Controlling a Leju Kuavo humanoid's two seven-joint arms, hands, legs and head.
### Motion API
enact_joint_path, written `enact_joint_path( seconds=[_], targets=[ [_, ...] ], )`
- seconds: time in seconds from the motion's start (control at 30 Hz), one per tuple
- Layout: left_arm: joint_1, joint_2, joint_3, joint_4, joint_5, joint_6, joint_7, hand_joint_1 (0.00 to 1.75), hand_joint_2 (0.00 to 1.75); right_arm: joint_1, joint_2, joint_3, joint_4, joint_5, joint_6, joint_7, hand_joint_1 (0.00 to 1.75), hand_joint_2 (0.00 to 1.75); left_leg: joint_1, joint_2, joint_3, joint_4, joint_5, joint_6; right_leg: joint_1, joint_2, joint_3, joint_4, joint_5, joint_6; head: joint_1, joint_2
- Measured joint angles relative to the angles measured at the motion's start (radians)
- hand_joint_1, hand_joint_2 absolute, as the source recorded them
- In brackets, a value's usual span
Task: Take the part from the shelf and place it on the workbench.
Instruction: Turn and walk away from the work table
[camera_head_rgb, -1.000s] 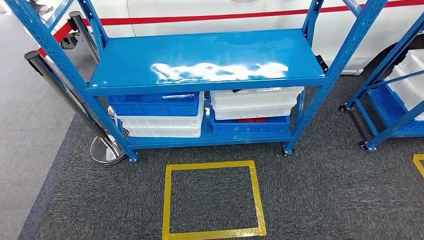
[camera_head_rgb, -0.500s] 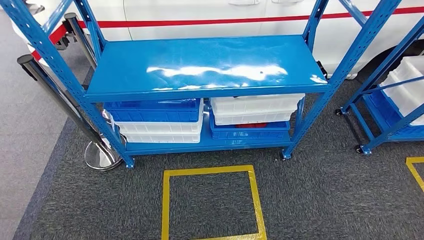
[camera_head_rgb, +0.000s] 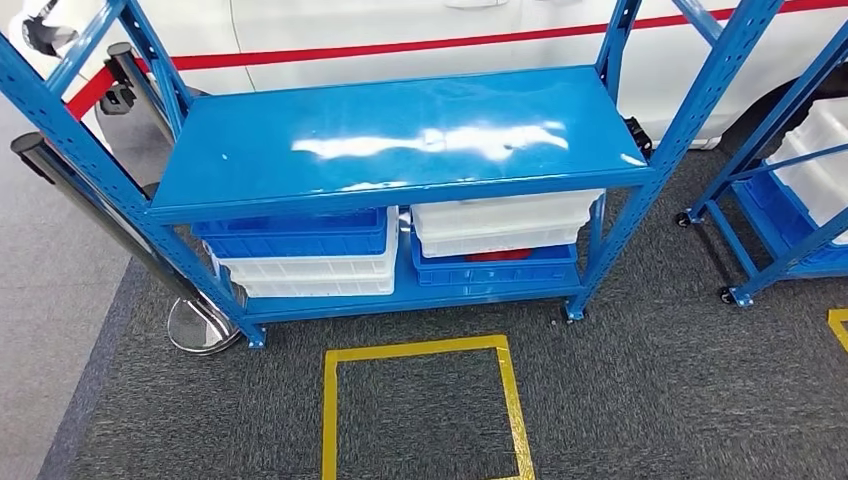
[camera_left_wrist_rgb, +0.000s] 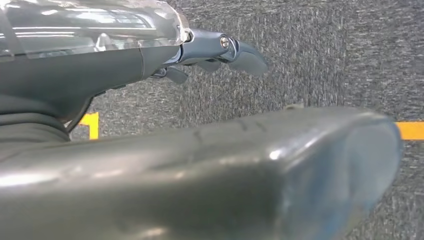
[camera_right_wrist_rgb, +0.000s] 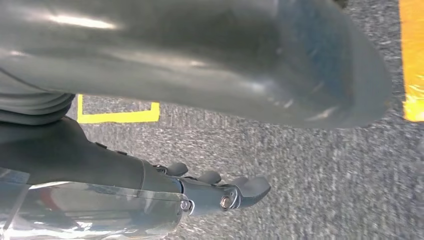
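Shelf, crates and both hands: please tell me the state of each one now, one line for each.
Shelf: upright, its top board bare and shiny.
Blue crate: stacked on a white crate, low in the shelf.
White crates: stacked on a blue crate with something red inside.
Left hand: holds nothing, fingers loosely out, above the carpet.
Right hand: holds nothing, fingers loosely out, above the carpet.

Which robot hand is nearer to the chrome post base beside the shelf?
Probably left: the chrome post base lies at the robot's left. Both the left robot hand and the right robot hand hang over carpet, apart from it.
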Motion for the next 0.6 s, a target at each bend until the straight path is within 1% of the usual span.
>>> enact_joint_path(
  seconds=[0.03, 0.07, 0.1, 0.13, 0.17, 0.2, 0.23, 0.27, 0.3, 0.33, 0.37, 0.4, 0.43, 0.47, 0.5, 0.53, 0.57, 0.6],
  targets=[
    [0.001, 0.0, 0.001, 0.0, 0.0, 0.0, 0.0, 0.0, 0.0, 0.0, 0.0, 0.0, 0.0, 0.0, 0.0, 0.0, 0.0, 0.0, 0.001, 0.0, -0.037, 0.048, -0.003, 0.0, 0.001, 0.002, 0.008, 0.0, -0.007, 0.0, 0.0, 0.0],
    [0.003, 0.0, 0.001, 0.0, 0.0, 0.0, 0.0, 0.0, 0.0, 0.001, 0.0, -0.001, 0.0, 0.001, 0.0, 0.0, 0.0, 0.0, 0.001, 0.0, -0.057, 0.058, 0.018, 0.002, 0.002, 0.004, 0.018, 0.0, -0.015, 0.0, 0.0, 0.0],
    [0.004, 0.0, 0.002, 0.0, 0.0, 0.0, 0.0, 0.0, 0.0, 0.001, 0.0, -0.001, 0.0, 0.001, 0.0, 0.001, 0.0, 0.0, 0.0, 0.0, -0.056, 0.026, 0.059, 0.006, 0.004, 0.006, 0.03, 0.0, -0.024, 0.001, 0.0, 0.0],
    [0.005, 0.0, 0.002, 0.0, 0.0, 0.0, 0.0, 0.0, 0.0, 0.002, 0.0, -0.002, 0.0, 0.001, 0.0, 0.001, 0.0, 0.0, -0.002, -0.001, -0.04, -0.038, 0.113, 0.014, 0.006, 0.007, 0.043, 0.0, -0.034, 0.002, 0.0, 0.0],
    [0.006, 0.001, 0.002, 0.0, 0.0, 0.0, 0.001, 0.0, 0.0, 0.003, 0.002, -0.002, 0.0, 0.001, 0.001, 0.001, 0.0, 0.0, -0.005, -0.001, -0.018, -0.103, 0.156, 0.024, 0.006, 0.009, 0.055, -0.002, -0.044, 0.003, 0.001, 0.0],
    [0.006, 0.002, 0.003, 0.0, 0.0, 0.0, 0.002, 0.0, 0.0, 0.003, 0.004, -0.003, 0.001, 0.002, 0.002, 0.002, 0.0, 0.0, -0.009, -0.002, 0.002, -0.158, 0.184, 0.035, 0.007, 0.011, 0.064, -0.003, -0.053, 0.006, 0.003, 0.0],
    [0.006, 0.002, 0.003, 0.0, 0.0, 0.0, 0.003, 0.0, 0.0, 0.002, 0.006, -0.004, 0.001, 0.003, 0.003, 0.002, 0.0, 0.0, -0.014, -0.002, 0.017, -0.193, 0.192, 0.044, 0.006, 0.012, 0.07, -0.007, -0.059, 0.011, 0.004, 0.0],
    [0.006, 0.003, 0.003, 0.0, -0.001, 0.001, 0.003, 0.0, 0.0, 0.001, 0.008, -0.005, 0.002, 0.004, 0.004, 0.003, 0.0, 0.0, -0.017, -0.002, 0.025, -0.21, 0.185, 0.051, 0.005, 0.013, 0.076, -0.008, -0.062, 0.017, 0.006, 0.0],
    [0.005, 0.002, 0.003, 0.0, -0.001, 0.002, 0.004, 0.0, 0.0, -0.001, 0.009, -0.006, 0.002, 0.005, 0.004, 0.003, 0.0, 0.0, -0.019, -0.002, 0.033, -0.223, 0.178, 0.057, 0.005, 0.013, 0.081, -0.008, -0.059, 0.026, 0.007, 0.0],
    [0.005, 0.002, 0.003, 0.0, -0.001, 0.002, 0.005, 0.0, 0.0, -0.002, 0.009, -0.006, 0.002, 0.007, 0.004, 0.004, 0.0, 0.0, -0.017, -0.002, 0.046, -0.237, 0.173, 0.06, 0.004, 0.011, 0.084, 0.0, -0.054, 0.033, 0.007, 0.0],
    [0.005, 0.002, 0.003, 0.0, -0.001, 0.003, 0.005, 0.0, 0.0, -0.002, 0.01, -0.006, 0.002, 0.008, 0.004, 0.004, 0.0, 0.0, -0.015, -0.003, 0.063, -0.252, 0.17, 0.064, 0.003, 0.009, 0.08, 0.021, -0.048, 0.039, 0.008, 0.0],
    [0.005, 0.002, 0.003, 0.0, -0.002, 0.003, 0.006, 0.0, 0.0, -0.002, 0.01, -0.006, 0.002, 0.01, 0.004, 0.005, 0.0, 0.0, -0.012, -0.004, 0.081, -0.264, 0.167, 0.068, 0.002, 0.008, 0.063, 0.056, -0.046, 0.045, 0.009, 0.0],
    [0.005, 0.001, 0.003, 0.0, -0.002, 0.003, 0.006, 0.0, 0.0, -0.003, 0.011, -0.006, 0.002, 0.012, 0.004, 0.005, 0.0, 0.0, -0.01, -0.004, 0.097, -0.274, 0.163, 0.07, 0.001, 0.007, 0.032, 0.105, -0.055, 0.048, 0.009, 0.0],
    [0.004, 0.001, 0.003, 0.0, -0.003, 0.002, 0.007, 0.0, 0.0, -0.004, 0.011, -0.006, 0.002, 0.013, 0.004, 0.005, 0.0, 0.0, -0.01, -0.003, 0.108, -0.278, 0.157, 0.073, 0.0, 0.007, -0.009, 0.162, -0.074, 0.051, 0.01, 0.0],
    [0.003, 0.001, 0.003, 0.0, -0.003, 0.002, 0.007, 0.0, 0.0, -0.004, 0.011, -0.006, 0.002, 0.014, 0.004, 0.005, 0.0, 0.0, -0.009, -0.003, 0.118, -0.279, 0.149, 0.073, -0.001, 0.006, -0.053, 0.213, -0.101, 0.054, 0.011, 0.0],
    [0.004, 0.001, 0.003, 0.0, -0.003, 0.002, 0.008, 0.0, 0.0, -0.003, 0.011, -0.006, 0.002, 0.015, 0.004, 0.005, 0.0, 0.0, -0.008, -0.004, 0.128, -0.279, 0.139, 0.072, -0.002, 0.006, -0.093, 0.249, -0.124, 0.057, 0.011, 0.0],
    [0.004, 0.0, 0.003, 0.0, -0.004, 0.001, 0.008, 0.0, 0.0, -0.002, 0.01, -0.007, 0.002, 0.016, 0.004, 0.006, 0.0, 0.0, -0.006, -0.005, 0.142, -0.279, 0.127, 0.069, -0.004, 0.005, -0.121, 0.26, -0.134, 0.06, 0.011, 0.0],
    [0.006, -0.001, 0.004, 0.0, -0.004, 0.001, 0.008, 0.0, 0.0, 0.0, 0.01, -0.007, 0.002, 0.017, 0.004, 0.006, 0.0, 0.0, -0.004, -0.006, 0.157, -0.278, 0.116, 0.065, -0.006, 0.004, -0.135, 0.245, -0.124, 0.062, 0.011, 0.0]
  ],
)
